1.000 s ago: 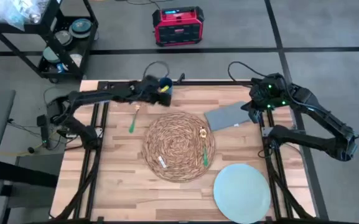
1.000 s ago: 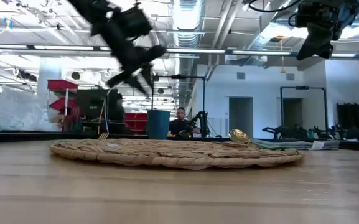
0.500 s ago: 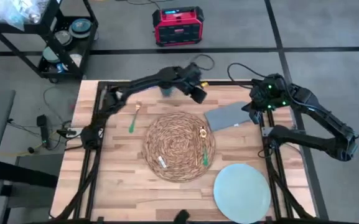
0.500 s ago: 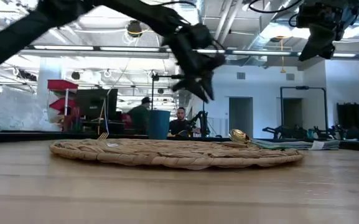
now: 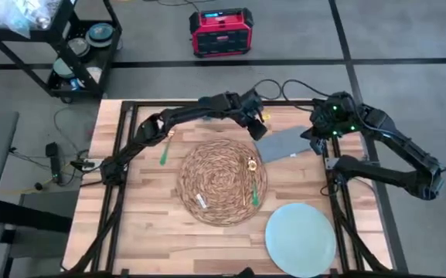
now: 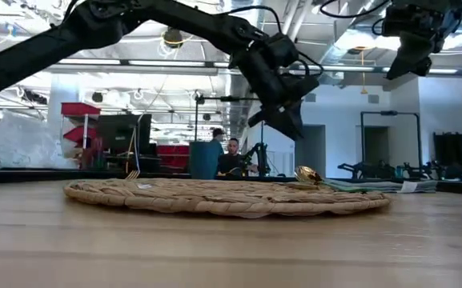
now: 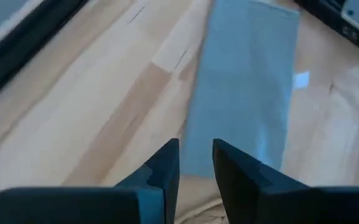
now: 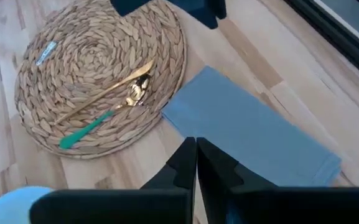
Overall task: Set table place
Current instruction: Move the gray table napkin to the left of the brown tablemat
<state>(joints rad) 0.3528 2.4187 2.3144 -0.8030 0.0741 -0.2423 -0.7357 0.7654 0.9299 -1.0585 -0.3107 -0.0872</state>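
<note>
The round woven placemat [image 5: 223, 182] lies in the middle of the wood table [image 5: 145, 224]. A gold spoon with a green handle [image 5: 251, 182] rests on the placemat's right part. The grey napkin [image 5: 284, 144] lies flat to the placemat's far right. My left gripper [image 5: 258, 130] hangs above the napkin's left end [image 7: 241, 81], clear of it, with its fingers a little open [image 7: 196, 165] and nothing between them. My right gripper [image 5: 313, 137] is shut [image 8: 196, 155] and high over the napkin's right end [image 6: 403, 64].
A pale-blue plate [image 5: 301, 236] lies at the near right. A green-handled fork [image 5: 166, 147] lies left of the placemat. A blue cup [image 6: 203, 160] stands at the far edge. A small white tag [image 5: 201, 201] sits on the placemat. Black frame rails [image 5: 114, 208] cross the table.
My left gripper has swung from the blue cup at the far edge toward the table's right edge, stopping above the napkin's left end. Napkin, placemat and spoon lie as before.
</note>
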